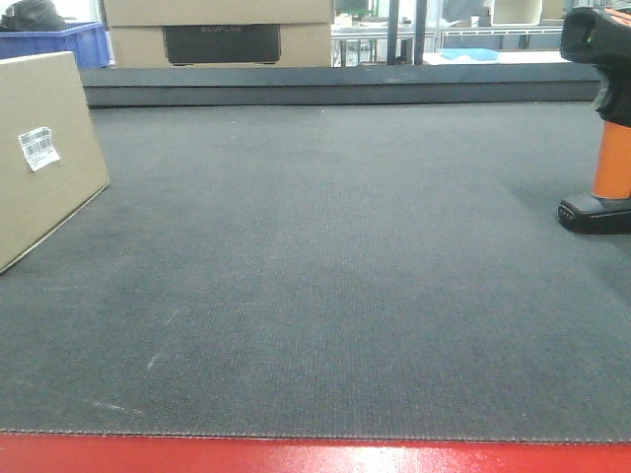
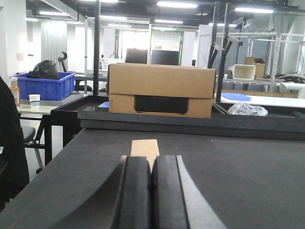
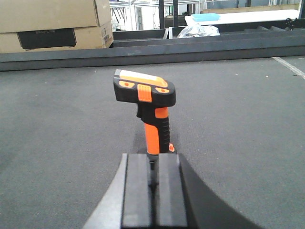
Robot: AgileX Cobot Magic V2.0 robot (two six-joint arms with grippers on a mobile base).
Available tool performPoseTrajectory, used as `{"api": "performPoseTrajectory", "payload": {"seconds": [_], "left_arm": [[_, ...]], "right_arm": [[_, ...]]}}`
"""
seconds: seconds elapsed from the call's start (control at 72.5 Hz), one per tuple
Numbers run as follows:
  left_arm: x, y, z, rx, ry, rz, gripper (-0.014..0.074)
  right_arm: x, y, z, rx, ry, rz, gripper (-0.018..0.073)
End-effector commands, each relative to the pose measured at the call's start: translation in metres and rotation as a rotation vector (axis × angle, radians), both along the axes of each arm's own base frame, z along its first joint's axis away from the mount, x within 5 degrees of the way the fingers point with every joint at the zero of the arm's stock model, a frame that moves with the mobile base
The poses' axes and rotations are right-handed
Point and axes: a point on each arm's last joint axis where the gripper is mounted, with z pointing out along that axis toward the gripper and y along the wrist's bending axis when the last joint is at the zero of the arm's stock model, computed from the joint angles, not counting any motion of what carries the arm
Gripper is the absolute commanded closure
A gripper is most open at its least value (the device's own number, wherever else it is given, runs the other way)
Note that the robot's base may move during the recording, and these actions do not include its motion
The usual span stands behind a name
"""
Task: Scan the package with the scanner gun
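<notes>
The package (image 1: 44, 148), a tan cardboard box, stands tilted at the mat's left edge, its white barcode label (image 1: 38, 148) facing the middle. In the left wrist view its tan top (image 2: 145, 147) shows just beyond my left gripper (image 2: 152, 158), which is shut and holds nothing. The scanner gun (image 1: 611, 148) stands upright on its black base at the far right. In the right wrist view the scanner gun (image 3: 147, 102), with a black head and orange handle, rises close ahead of my right gripper (image 3: 152, 156), whose jaws are shut and hide the gun's base. Neither gripper shows in the front view.
A larger cardboard box with a dark cutout (image 2: 161, 90) sits behind a raised dark rail (image 1: 335, 87) at the mat's far side. A blue crate (image 2: 45, 88) stands back left, a crumpled plastic bag (image 2: 246, 109) back right. The near edge is a red strip (image 1: 315, 455).
</notes>
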Motion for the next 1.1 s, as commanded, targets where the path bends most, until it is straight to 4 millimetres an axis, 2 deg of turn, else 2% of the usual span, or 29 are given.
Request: {"api": "performPoseTrajectory", "payload": {"seconds": [0.0,0.11,0.124,0.262,0.524,0.593,1.09], "left_arm": [[-0.001,0.0,0.001,-0.009,-0.016,-0.003,0.0707],[-0.001,0.0,0.001,-0.009,-0.016,-0.003,0.0707],[-0.001,0.0,0.001,-0.009,-0.016,-0.003,0.0707],[-0.001,0.0,0.001,-0.009,-0.016,-0.003,0.0707],[-0.001,0.0,0.001,-0.009,-0.016,-0.003,0.0707],[-0.001,0.0,0.001,-0.009,-0.016,-0.003,0.0707],[-0.001,0.0,0.001,-0.009,-0.016,-0.003,0.0707]], "right_arm": [[0.001,-0.001,-0.002,-0.021,-0.015,-0.009,0.0728],[0.009,-0.001,-0.025,-0.01,0.058,-0.005,0.0728],[0.012,-0.001,-0.019,-0.014,-0.027,-0.007,0.0728],[0.024,-0.002,-0.04,-0.123,-0.107,-0.001,0.0728],[0.035,-0.003,-0.076,-0.074,-0.168,-0.014,0.0728],[0.034,-0.004,-0.071,-0.077,-0.219,-0.021,0.0728],[0.035,-0.003,-0.077,-0.073,-0.155,-0.012,0.0728]]}}
